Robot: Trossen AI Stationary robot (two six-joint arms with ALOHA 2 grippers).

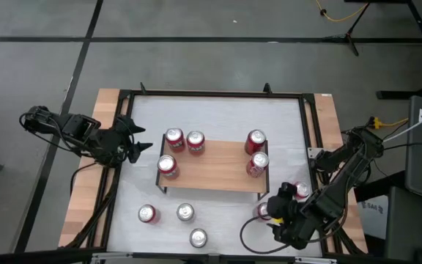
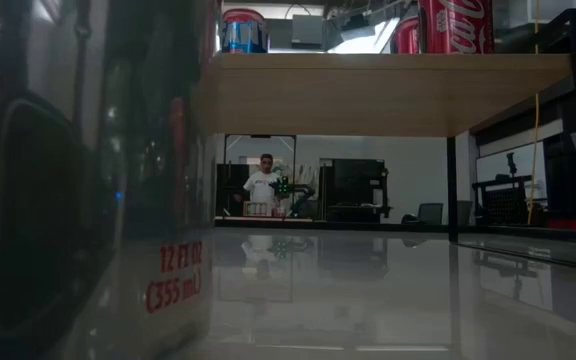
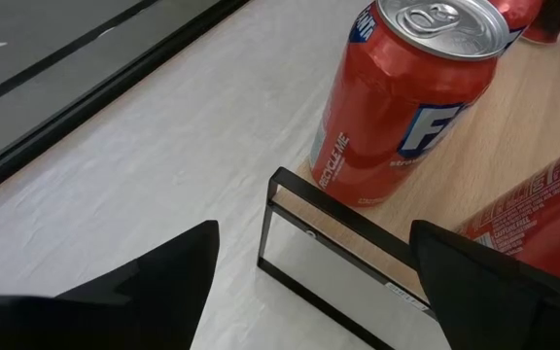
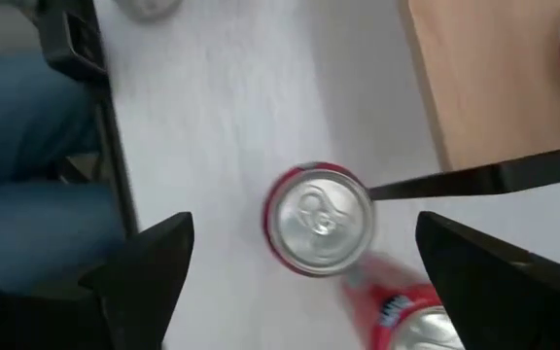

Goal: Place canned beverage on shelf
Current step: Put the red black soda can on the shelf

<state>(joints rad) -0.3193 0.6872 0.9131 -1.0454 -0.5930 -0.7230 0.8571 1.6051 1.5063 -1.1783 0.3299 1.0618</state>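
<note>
The shelf point(image 1: 211, 174), a low wooden plank on thin black legs, stands mid-table with several red cans on its top, such as one at its left end point(image 1: 168, 166) and one at its right end point(image 1: 257, 163). More red cans stand upright on the white table. One of them point(image 4: 317, 219) stands off the shelf's near right corner, and my right gripper point(image 4: 304, 228) hangs open above it, a finger on either side, clear of it. A second can point(image 4: 406, 311) stands close beside it. My left gripper point(image 3: 314, 243) waits open at the shelf's left end, by a can point(image 3: 406, 97) on the plank's corner.
Three more cans point(image 1: 147, 213) point(image 1: 185, 213) point(image 1: 198, 237) stand on the table near its front edge. One can point(image 2: 88, 200) fills the low view's left. The table's black frame point(image 1: 310, 132) runs along its sides. A person's blue trouser legs point(image 4: 27, 146) show beyond the near edge.
</note>
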